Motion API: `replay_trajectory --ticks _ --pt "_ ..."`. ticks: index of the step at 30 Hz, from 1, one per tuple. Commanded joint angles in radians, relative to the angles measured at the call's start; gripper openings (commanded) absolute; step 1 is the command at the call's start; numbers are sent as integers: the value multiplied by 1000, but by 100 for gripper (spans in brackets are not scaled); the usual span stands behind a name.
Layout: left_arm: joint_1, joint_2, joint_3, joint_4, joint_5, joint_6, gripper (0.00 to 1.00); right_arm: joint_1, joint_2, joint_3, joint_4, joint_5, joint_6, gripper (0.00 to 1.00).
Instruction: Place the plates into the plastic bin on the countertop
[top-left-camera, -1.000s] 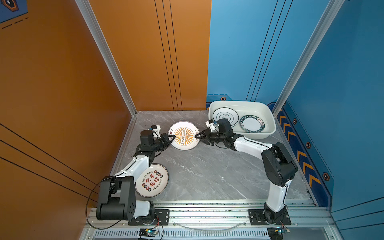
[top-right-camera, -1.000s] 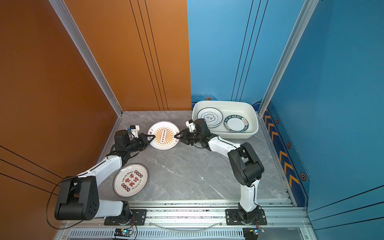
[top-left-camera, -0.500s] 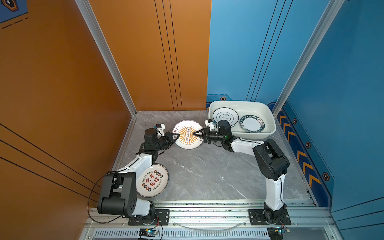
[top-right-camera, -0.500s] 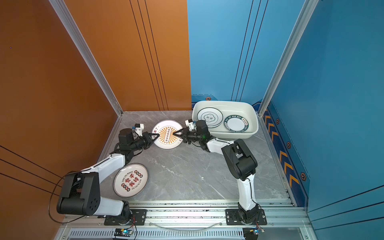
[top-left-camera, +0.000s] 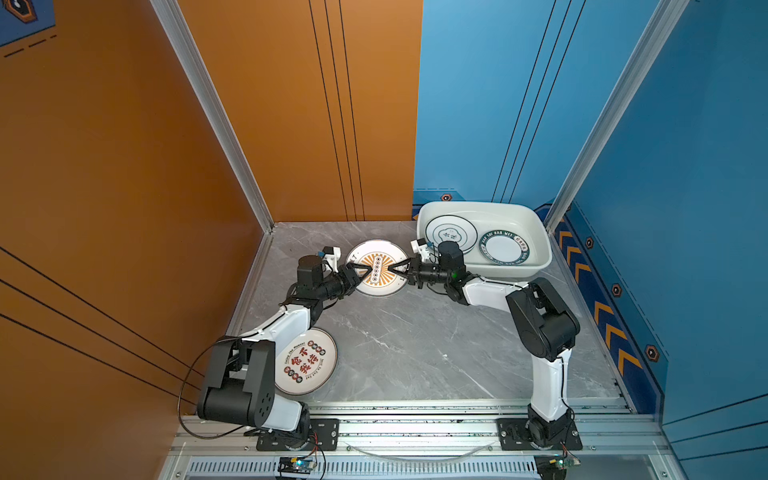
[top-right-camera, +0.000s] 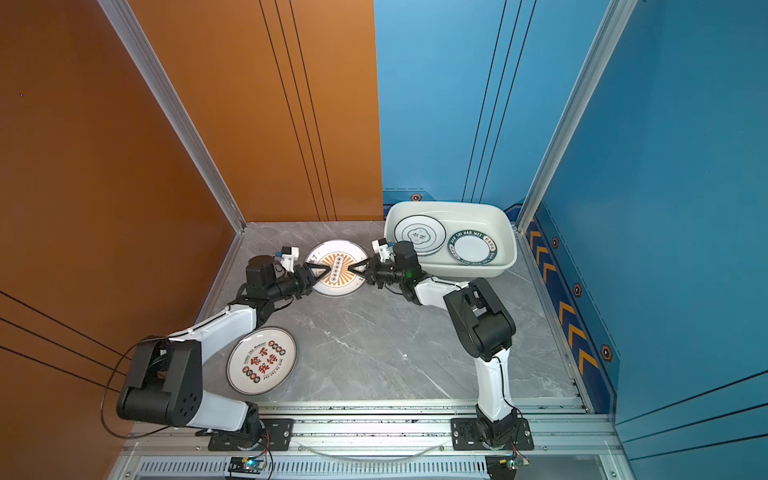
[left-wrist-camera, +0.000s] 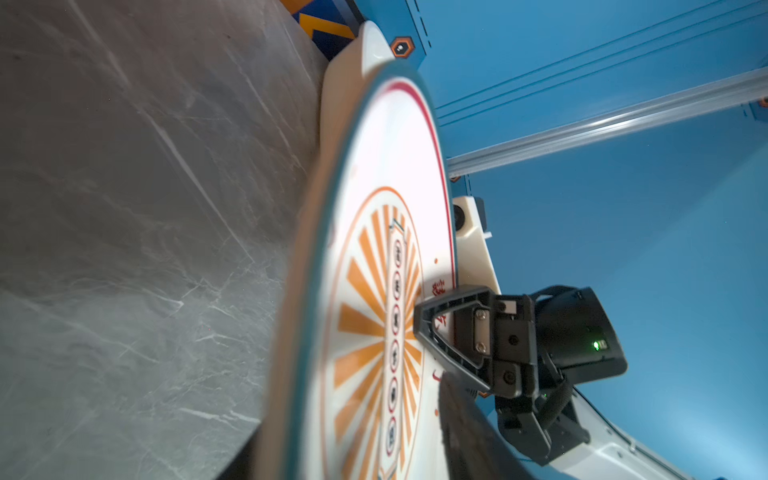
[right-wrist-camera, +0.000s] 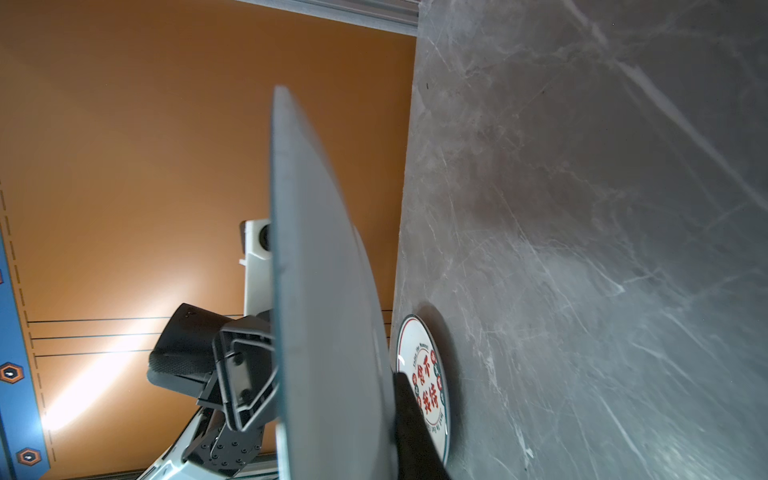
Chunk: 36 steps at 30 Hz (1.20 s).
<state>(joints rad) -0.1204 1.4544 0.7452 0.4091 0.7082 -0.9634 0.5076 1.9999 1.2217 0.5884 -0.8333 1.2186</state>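
We find the sunburst plate (top-left-camera: 376, 270) lifted clear of the counter (top-left-camera: 415, 340) near the middle of its back edge, roughly level, with an arm at each side. The right end effector (top-left-camera: 394, 270) is clamped on the rim that faces the plastic bin (top-left-camera: 490, 212). The left end effector (top-left-camera: 363, 272) sits at the opposite rim with its jaws spread. It is not gripping.

The bin stands in the back right corner, just behind the right wrist, with its long axis along the back edge. We judge the carry runs rightward toward that corner and falls to the right arm. Two plates (top-left-camera: 451, 233) already lie side by side inside the bin. A red-lettered plate (top-left-camera: 305, 360) lies flat near the front left corner, closer to the left arm.
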Motion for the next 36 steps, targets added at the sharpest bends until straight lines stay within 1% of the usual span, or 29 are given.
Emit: replay_trajectory --ticks 1,6,7,9,10,15,17,21,25,27,30,36 --pt "-1 -9 22 -22 18 41 68 -34 -113 20 -193 36 -157 0" --pt "-5 -38 44 -116 -5 103 85 -88 -176 77 -435 80 -291 0" --pt "-4 -45 49 -137 -10 116 85 -104 -185 87 -476 89 -311 0" --pt "-4 -61 57 -188 -26 151 96 -137 -201 111 -552 105 -351 0" --pt "-4 -72 60 -220 -36 175 98 -158 -209 132 -595 117 -374 0" --pt "9 -145 53 -335 -105 252 98 -268 -209 240 -791 207 -484 0" --pt "22 -168 42 -354 -117 262 98 -317 -188 272 -812 222 -487 0" --pt "50 -199 21 -363 -116 265 98 -405 -118 328 -790 234 -447 0" --pt "61 -199 17 -366 -108 267 98 -461 -11 416 -792 258 -427 0" --pt "65 -194 19 -362 -99 266 98 -490 48 450 -756 239 -387 0" --pt "70 -187 19 -354 -92 261 98 -515 125 485 -692 210 -320 0" --pt "83 -180 15 -339 -81 256 98 -536 218 568 -716 198 -305 0"
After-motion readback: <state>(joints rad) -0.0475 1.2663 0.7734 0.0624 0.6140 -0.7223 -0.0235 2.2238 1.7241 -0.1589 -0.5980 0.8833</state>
